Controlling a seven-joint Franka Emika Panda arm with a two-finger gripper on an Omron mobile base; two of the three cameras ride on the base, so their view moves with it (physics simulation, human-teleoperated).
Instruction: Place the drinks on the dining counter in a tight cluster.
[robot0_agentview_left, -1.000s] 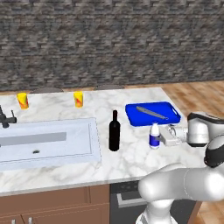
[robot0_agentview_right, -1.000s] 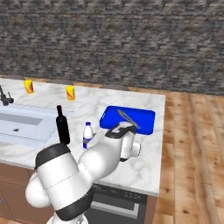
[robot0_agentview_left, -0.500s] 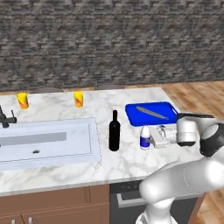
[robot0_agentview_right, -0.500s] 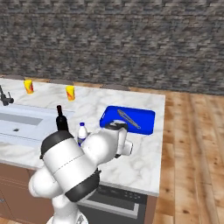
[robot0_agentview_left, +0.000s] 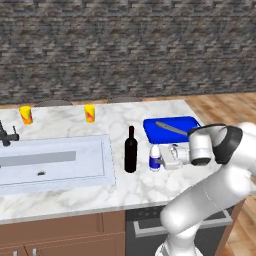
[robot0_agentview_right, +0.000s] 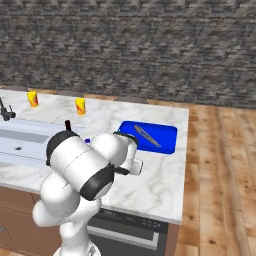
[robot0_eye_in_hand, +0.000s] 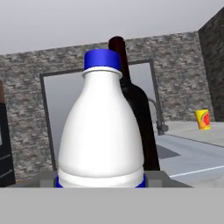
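White bottle with blue cap (robot0_agentview_left: 155, 158) sits gripped between the gripper's (robot0_agentview_left: 161, 159) fingers, upright on the marble dining counter (robot0_agentview_left: 120, 190), just beside the black wine bottle (robot0_agentview_left: 131, 150). Judged step: clustering. Next: bring it closer to the wine bottle without tipping it.

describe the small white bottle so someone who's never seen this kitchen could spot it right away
On the marble dining counter, look between the sink and the blue tray. The small white bottle stands just right of the tall black wine bottle: shorter, white, blue-capped.
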